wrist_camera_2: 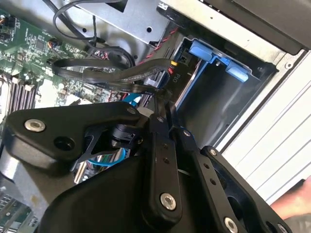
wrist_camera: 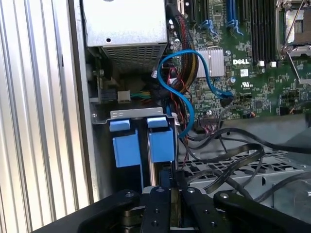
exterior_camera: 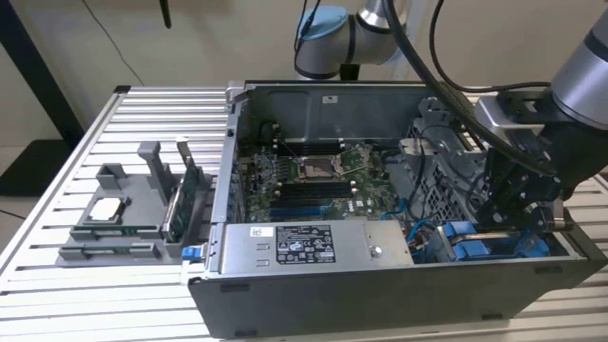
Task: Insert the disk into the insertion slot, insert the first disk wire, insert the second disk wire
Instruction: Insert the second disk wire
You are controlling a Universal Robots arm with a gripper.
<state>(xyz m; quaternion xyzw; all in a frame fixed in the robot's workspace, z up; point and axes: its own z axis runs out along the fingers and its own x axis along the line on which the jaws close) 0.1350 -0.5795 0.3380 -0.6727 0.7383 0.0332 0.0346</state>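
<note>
The disk sits in the drive bay at the near corner of the open computer case, on the exterior view's right. Its blue carrier (exterior_camera: pixel 463 239) (wrist_camera: pixel 161 143) (wrist_camera_2: pixel 214 56) stands beside a second blue carrier (wrist_camera: pixel 126 148), and the silver body is mostly hidden. My gripper (exterior_camera: pixel 503 214) (wrist_camera: pixel 170 201) (wrist_camera_2: pixel 161 103) reaches down into the bay just behind the carrier, fingers close together on a black wire connector (wrist_camera: pixel 167 175). A flat black wire (wrist_camera_2: pixel 112 73) loops from the motherboard side toward the bay.
The power supply box (exterior_camera: pixel 304 244) lies along the case's near wall beside the bay. A blue cable (wrist_camera: pixel 187 97) and black wires cross over the motherboard (exterior_camera: pixel 314 178). A grey fixture with parts (exterior_camera: pixel 124 214) stands on the slatted table (exterior_camera: pixel 85 299), left of the case in the exterior view.
</note>
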